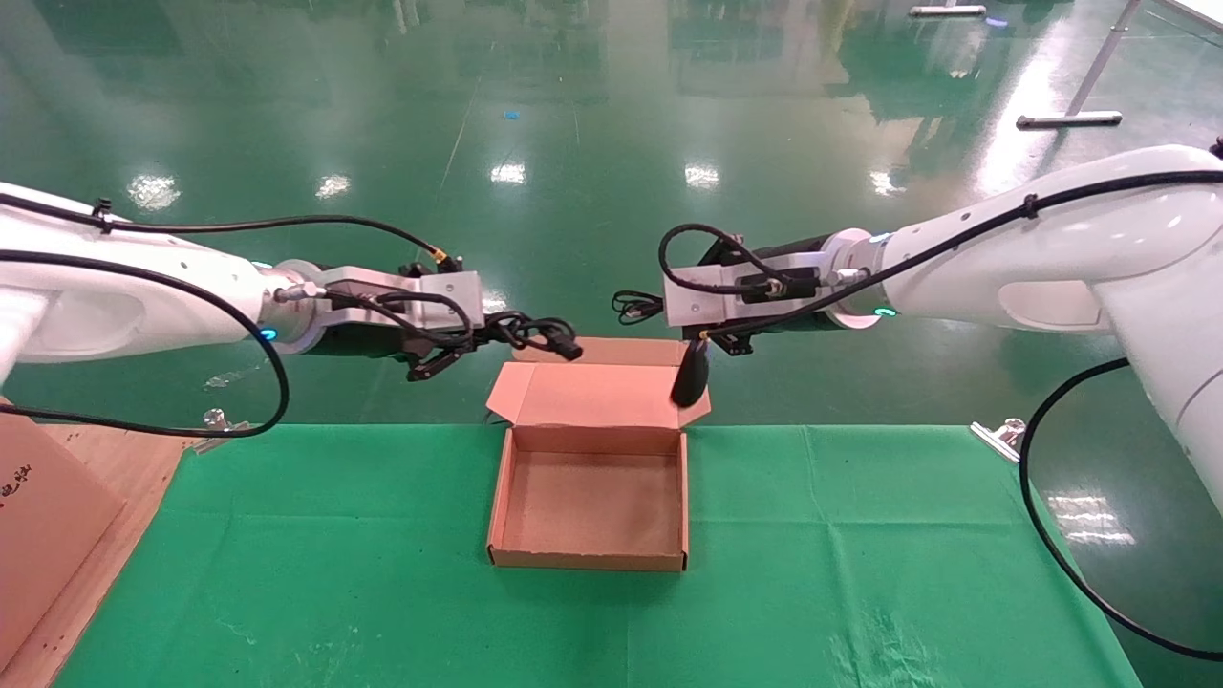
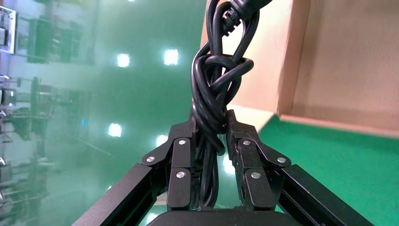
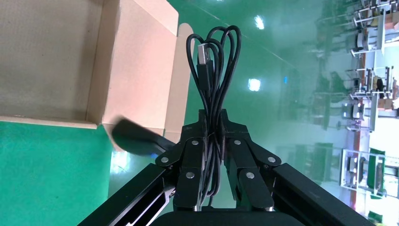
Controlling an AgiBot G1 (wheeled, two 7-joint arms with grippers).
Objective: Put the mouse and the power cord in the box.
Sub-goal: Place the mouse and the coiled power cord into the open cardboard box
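The shallow square brown cardboard box (image 1: 590, 497) sits open on the green cloth (image 1: 860, 554), its flap lid (image 1: 597, 394) folded back toward the far edge; nothing lies inside yet. The small glossy black mouse (image 1: 690, 376) hangs in the air over the lid's right corner, dangling below the right gripper (image 3: 215, 123), which is pressed together on the mouse's thin bunched cable (image 3: 212, 70), not on the body. The thick black power cord (image 2: 217, 80), knotted in a bundle w/ chunky plug ends, is pinched in the left gripper (image 2: 212, 123), held just beyond the lid's left corner, also above the table.

Risks, as I judge: both loads are behind the tray, so letting go now would drop them on the lid or off the far edge. The mouse looks blurred in the right wrist view, so it is probably swinging & may land outside. The stiff cord bundle could spring over the low wall. The two arms, near each other, may collide over the box.
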